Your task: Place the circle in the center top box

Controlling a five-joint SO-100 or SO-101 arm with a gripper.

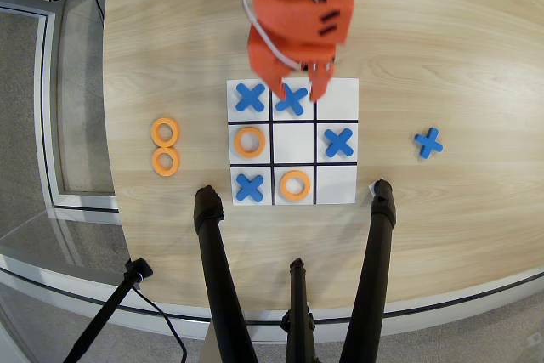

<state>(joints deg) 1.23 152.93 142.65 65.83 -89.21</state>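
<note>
Rings (294, 185): four; crosses (249, 97): five.

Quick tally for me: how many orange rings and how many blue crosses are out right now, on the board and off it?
Orange rings: 4, two on the board, two off it on the table at left
Blue crosses: 5, four on the board, one off it at right
Total: 9 pieces
</note>
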